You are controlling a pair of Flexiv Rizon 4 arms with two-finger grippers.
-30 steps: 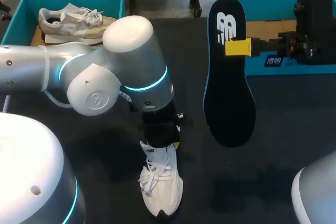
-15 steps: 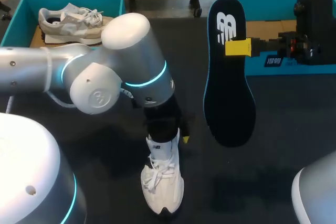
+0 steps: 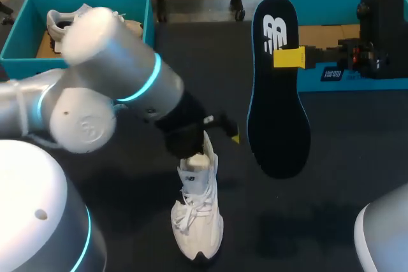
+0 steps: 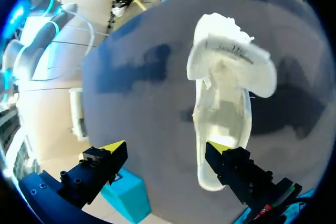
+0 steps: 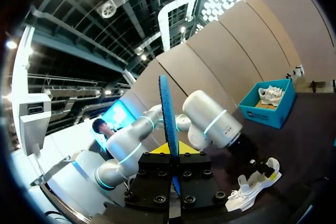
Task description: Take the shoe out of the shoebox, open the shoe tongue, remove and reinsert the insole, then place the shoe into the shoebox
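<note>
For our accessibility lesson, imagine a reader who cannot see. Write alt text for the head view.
The right gripper holds a dark insole up over the table, while the left gripper is at the heel of a white shoe lying there. A second shoe sits in a teal box.

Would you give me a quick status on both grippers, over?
Left gripper open, one finger by the white lace-up sneaker's heel. Right gripper shut on the dark flat insole, aloft. Left arm crowds the sneaker's opening.
</note>
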